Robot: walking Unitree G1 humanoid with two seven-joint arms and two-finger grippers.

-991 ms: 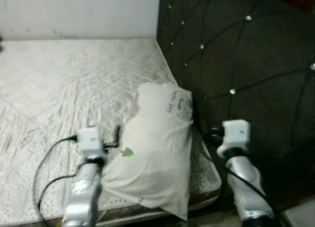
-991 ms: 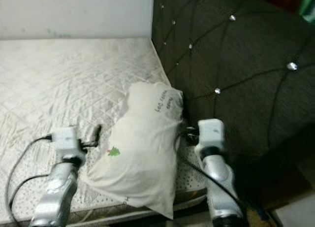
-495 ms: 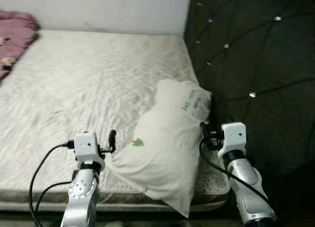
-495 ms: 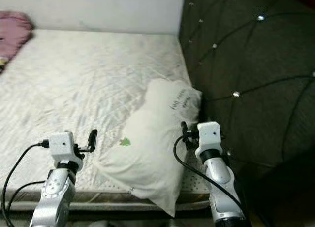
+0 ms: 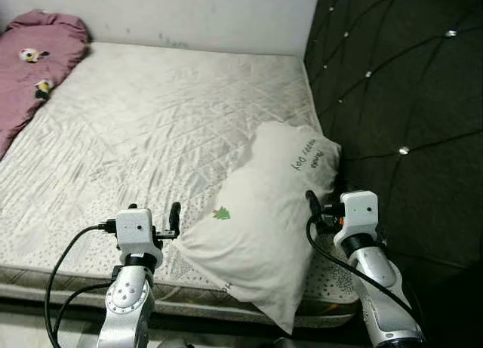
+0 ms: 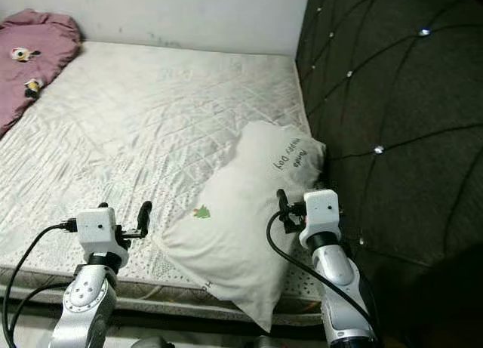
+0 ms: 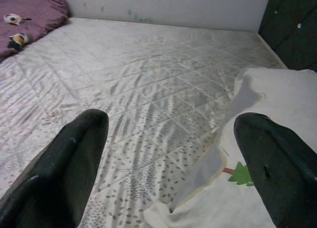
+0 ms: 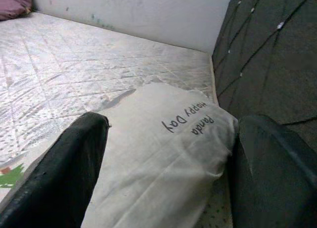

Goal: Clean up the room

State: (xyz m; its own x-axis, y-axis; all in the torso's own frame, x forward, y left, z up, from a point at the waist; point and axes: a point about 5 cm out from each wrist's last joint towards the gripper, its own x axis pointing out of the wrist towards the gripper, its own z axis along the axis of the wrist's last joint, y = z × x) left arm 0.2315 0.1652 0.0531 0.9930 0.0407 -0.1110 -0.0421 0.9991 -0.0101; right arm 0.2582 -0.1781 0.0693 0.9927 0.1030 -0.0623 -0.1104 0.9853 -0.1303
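The pillow [image 5: 275, 227] lies askew on the mattress [image 5: 151, 129], at the corner nearest the dark padded headboard [image 5: 400, 99]. Its far end, printed with lettering, leans against the headboard, and its near end hangs a little over the mattress edge. A small green tree mark sits on its cover.

The left gripper [image 5: 173, 216] hovers just beside the pillow on the side away from the headboard, low over the mattress edge. Its fingers are spread wide with nothing between them, as the left wrist view shows. The right gripper [image 5: 311, 207] is on the pillow's other side, between the pillow and the headboard, also spread wide and empty. Neither one visibly touches the cover.

The step in hand looks like straightening the pillow. The two arms bracket it, so the next move would probably be to close in from both sides, take hold, then lift or slide it square against the headboard.

Far from the pillow, at the opposite side of the mattress, lies a bunched pink blanket [image 5: 34, 69], likely a later job. The headboard crowds the right arm, leaving it little room.
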